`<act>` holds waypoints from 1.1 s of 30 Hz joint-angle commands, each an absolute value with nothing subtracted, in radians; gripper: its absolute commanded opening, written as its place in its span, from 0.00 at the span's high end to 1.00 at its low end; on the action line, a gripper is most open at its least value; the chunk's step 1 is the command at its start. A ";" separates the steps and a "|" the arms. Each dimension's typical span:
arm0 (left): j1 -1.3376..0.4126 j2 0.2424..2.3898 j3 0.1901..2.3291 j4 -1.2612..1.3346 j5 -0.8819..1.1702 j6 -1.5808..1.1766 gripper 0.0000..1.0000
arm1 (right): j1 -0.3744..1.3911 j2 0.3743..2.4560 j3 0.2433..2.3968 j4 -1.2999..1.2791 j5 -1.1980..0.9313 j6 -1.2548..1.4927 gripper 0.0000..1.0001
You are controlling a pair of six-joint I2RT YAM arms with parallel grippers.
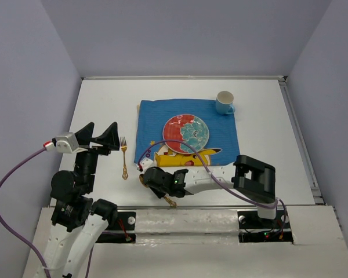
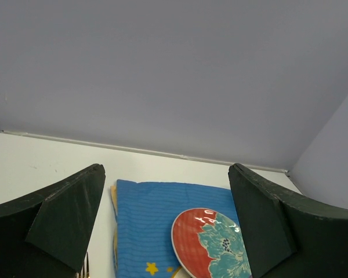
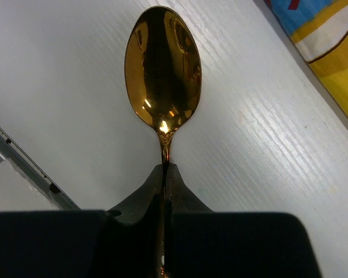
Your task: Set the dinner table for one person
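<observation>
The white dinner table carries a blue Pikachu placemat with a red and teal plate on it and a light blue cup at its far right corner. A gold fork lies left of the mat. My right gripper is shut on a gold spoon by its handle, low over the table just off the mat's near left corner. My left gripper is open and empty, raised left of the fork. The plate shows between its fingers.
A metal rail runs along the table's near edge just in front of the spoon's handle end. Grey walls enclose the table at the back and both sides. A purple cable loops from the right arm over the mat's near part.
</observation>
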State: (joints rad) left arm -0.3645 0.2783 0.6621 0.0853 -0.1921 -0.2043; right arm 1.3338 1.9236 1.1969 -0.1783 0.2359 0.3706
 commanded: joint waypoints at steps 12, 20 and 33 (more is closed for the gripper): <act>-0.359 0.261 0.664 0.127 -0.184 -0.204 0.01 | 1.231 1.579 1.172 -0.226 0.428 0.377 1.00; -0.359 0.255 0.663 0.129 -0.176 -0.206 0.01 | 0.782 1.486 1.072 -0.195 0.491 0.327 1.00; -0.359 0.255 0.663 0.130 -0.170 -0.207 0.01 | 0.506 1.637 1.086 -0.086 0.393 0.288 1.00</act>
State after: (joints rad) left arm -0.3645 0.2642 0.6621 0.0853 -0.1844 -0.2073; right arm 0.5293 1.6093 1.0676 -0.1738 0.4244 0.3099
